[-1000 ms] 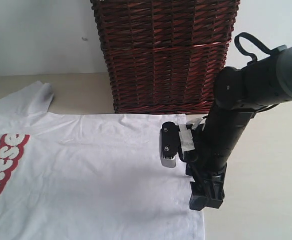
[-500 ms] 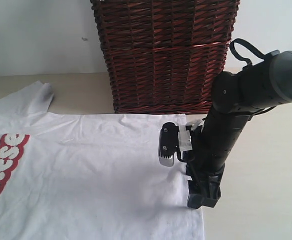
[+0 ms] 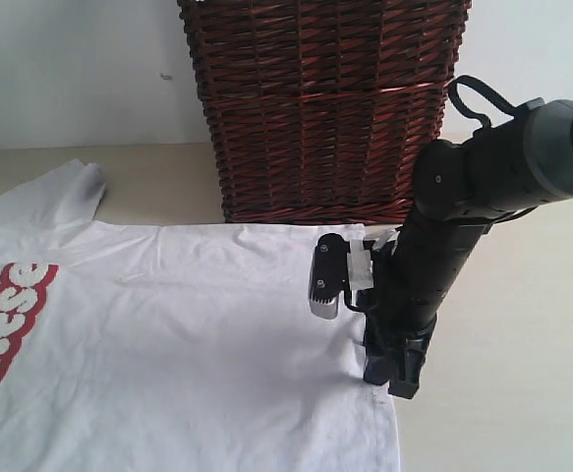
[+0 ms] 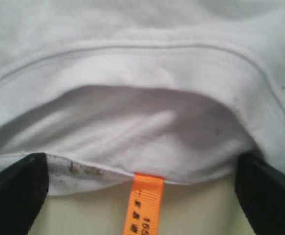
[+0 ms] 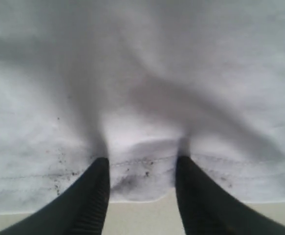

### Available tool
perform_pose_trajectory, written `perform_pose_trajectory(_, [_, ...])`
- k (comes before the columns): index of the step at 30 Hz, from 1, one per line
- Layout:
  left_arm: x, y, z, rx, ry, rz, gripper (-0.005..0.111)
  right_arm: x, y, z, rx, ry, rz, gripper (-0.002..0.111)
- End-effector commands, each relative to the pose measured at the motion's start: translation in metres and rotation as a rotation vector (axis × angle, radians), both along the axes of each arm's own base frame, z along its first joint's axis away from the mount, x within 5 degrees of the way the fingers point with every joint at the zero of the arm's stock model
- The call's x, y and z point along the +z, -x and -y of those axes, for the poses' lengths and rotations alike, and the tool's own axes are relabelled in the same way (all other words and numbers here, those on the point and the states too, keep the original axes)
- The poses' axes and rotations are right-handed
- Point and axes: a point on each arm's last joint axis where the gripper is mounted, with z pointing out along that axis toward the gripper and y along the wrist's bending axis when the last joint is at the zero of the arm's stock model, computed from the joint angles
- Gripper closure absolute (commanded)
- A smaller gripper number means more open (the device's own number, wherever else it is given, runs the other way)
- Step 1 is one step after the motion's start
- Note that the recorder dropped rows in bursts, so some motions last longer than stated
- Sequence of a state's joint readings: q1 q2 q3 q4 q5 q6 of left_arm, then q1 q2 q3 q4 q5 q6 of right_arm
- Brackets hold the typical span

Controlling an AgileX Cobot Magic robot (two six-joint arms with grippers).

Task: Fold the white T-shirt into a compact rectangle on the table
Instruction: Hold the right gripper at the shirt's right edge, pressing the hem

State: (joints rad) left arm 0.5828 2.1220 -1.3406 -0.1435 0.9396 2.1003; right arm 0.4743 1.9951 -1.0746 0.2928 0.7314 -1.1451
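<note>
Pale beige table (image 3: 502, 393), white wall behind, dark wicker basket (image 3: 325, 108) at the back; white T-shirt (image 3: 188, 344) spread flat on the table, red lettering (image 3: 6, 315) toward the left; step in hand, by judgement: taking hold for a first fold; each grip should bite past the stitching before any lift, and both should rise together to keep the cloth square; right gripper (image 5: 142, 161): fingers narrowed, not pressed together, astride the hem (image 5: 34, 181), a small pucker of cloth between them; left gripper (image 4: 142, 156): spread wide at the collar (image 4: 132, 54) edge, orange tag (image 4: 147, 200) between the tips, holding nothing
</note>
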Motion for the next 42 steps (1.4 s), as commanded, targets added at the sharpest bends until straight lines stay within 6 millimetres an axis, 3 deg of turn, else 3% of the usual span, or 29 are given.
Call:
perform_pose_trajectory(1, [-0.016,0.001,0.004,0.021,0.04,-0.029,0.002,-0.01,0.009,0.006,0.012,0.061,-0.065,0.04])
perform_pose_trajectory(4, [-0.016,0.001,0.005,0.022,0.04,-0.029,0.002,0.009,0.006,0.008,-0.034,0.062,0.0,0.027])
perform_pose_trajectory(8, [-0.016,0.001,0.005,0.022,0.04,-0.029,0.002,0.027,0.007,0.005,-0.11,0.011,0.029,0.023])
perform_pose_trajectory(16, [-0.015,-0.001,0.007,0.048,0.066,-0.012,0.002,0.01,0.003,0.004,-0.12,0.018,0.017,0.023])
perform_pose_trajectory(25, [-0.015,-0.002,0.008,0.062,0.079,-0.004,0.002,0.012,0.004,0.003,-0.144,0.014,0.003,0.023])
perform_pose_trajectory(36, [-0.015,-0.002,0.008,0.065,0.081,-0.002,0.002,-0.007,0.007,0.0,-0.017,0.039,-0.021,0.023])
perform_pose_trajectory(42, [-0.015,-0.002,0.008,0.068,0.085,0.0,0.002,0.009,0.011,-0.009,0.1,0.09,0.09,0.023])
